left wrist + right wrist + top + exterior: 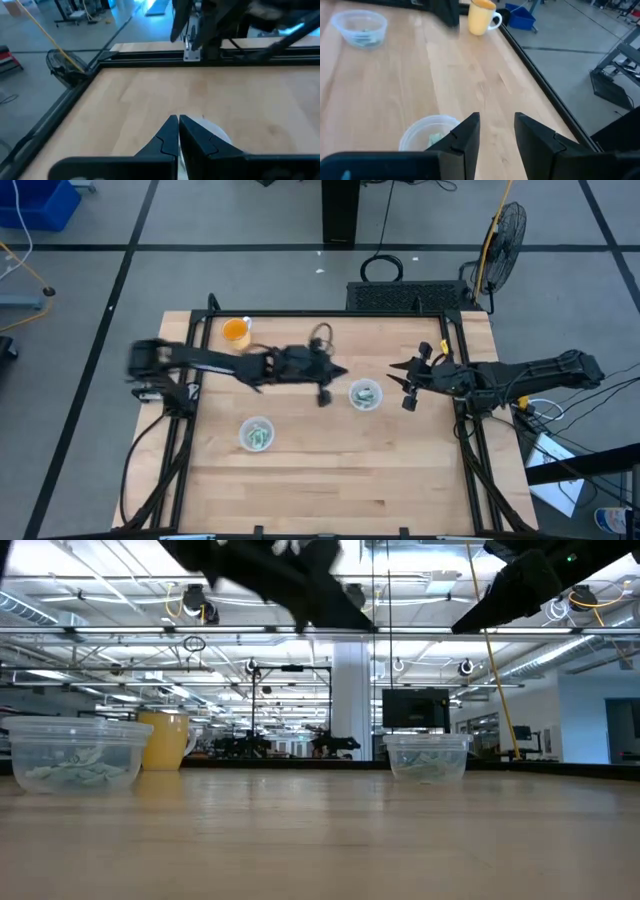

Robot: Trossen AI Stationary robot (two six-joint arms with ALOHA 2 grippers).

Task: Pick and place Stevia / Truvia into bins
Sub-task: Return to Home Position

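Both clear cups hold pale green and white sachets: one point(257, 433) toward the near edge, the other point(365, 395) at mid-table. In the low view they are the left cup point(75, 750) and the right cup point(427, 755). No loose sachet shows on the wood. My left gripper point(343, 371) hangs in the air just left of the mid-table cup, shut point(178, 120), with that cup's rim point(215, 132) below its fingers. My right gripper point(398, 385) hovers open just right of the same cup point(427, 130), its fingers point(497, 120) empty.
An orange-filled mug point(236, 332) stands near the far-left corner of the table, also in the low view point(170, 740) and the right wrist view point(482, 20). A black frame point(470, 430) edges the wooden top. Bare wood lies along the near half.
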